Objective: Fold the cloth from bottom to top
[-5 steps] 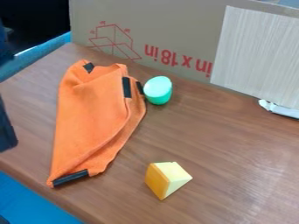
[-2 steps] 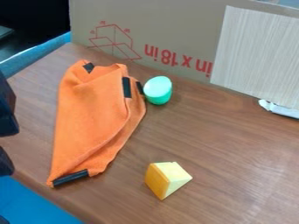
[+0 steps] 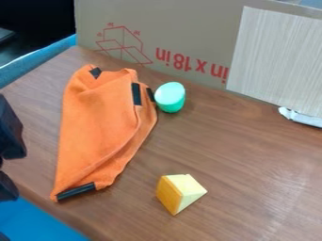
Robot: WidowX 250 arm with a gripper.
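There is one cloth (image 3: 97, 124), four black patches (image 3: 136, 94), one green cylinder (image 3: 170, 97) and one yellow wedge (image 3: 179, 193).

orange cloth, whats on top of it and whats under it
Four black patches show on the orange cloth, with no separate object resting on it. It lies on the brown wood-grain table; anything underneath is covered and can't be seen.

On the table (image 3: 245, 155), the cloth (image 3: 97, 127) lies left of cylinder (image 3: 170, 97) and wedge (image 3: 179, 192), before the cardboard (image 3: 189, 30).
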